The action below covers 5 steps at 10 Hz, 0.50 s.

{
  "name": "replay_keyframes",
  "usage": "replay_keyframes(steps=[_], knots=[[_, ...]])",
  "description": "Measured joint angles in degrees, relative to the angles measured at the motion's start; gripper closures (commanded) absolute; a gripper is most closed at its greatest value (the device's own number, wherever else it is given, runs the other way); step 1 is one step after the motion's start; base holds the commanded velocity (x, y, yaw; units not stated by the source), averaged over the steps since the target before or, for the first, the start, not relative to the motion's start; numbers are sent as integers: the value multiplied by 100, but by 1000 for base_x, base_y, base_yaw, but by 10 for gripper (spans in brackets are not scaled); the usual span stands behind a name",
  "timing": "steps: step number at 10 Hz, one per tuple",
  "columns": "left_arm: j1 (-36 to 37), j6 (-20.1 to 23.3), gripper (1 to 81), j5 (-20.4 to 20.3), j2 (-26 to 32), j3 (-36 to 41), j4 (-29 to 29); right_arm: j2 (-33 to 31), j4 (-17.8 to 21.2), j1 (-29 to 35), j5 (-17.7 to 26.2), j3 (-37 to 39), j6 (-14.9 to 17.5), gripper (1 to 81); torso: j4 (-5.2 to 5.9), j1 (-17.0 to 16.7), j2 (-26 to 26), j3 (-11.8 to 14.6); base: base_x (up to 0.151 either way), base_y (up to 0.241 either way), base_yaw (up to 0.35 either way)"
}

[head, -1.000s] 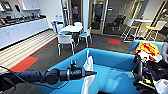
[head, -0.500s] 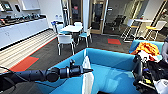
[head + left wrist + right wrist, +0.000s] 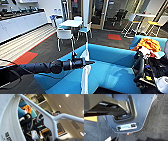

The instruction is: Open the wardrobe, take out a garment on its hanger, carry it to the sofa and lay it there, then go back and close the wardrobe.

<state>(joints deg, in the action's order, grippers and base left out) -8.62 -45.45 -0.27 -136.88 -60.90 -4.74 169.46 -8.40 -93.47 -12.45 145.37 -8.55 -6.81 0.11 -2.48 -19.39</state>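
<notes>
One garment (image 3: 85,75) on hanger (image 3: 86,53) | gripped by left gripper (image 3: 86,62) fingers, hanging above near-left sofa (image 3: 112,70) seat | right fingers: cannot tell | progress: carried to sofa, not yet laid; wardrobe closing judged left | vs earlier: arm and garment nearly unchanged

The left arm (image 3: 42,67) enters from the lower left of the head view and stretches almost level toward the frame's centre, forearm and wrist in one straight dark line. Its end effector (image 3: 86,62) sits at the tip, just below mid-frame, clamped on the hanger (image 3: 86,53), whose white bars cross the left wrist view close up.
</notes>
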Motion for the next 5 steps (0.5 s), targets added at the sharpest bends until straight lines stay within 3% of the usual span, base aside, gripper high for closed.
replay_keyframes(steps=[5], knots=[[367,-265,811,27,-1136,-653,0,28,5,110,18,2,1,10,0,2,2,-72,0,0,0]])
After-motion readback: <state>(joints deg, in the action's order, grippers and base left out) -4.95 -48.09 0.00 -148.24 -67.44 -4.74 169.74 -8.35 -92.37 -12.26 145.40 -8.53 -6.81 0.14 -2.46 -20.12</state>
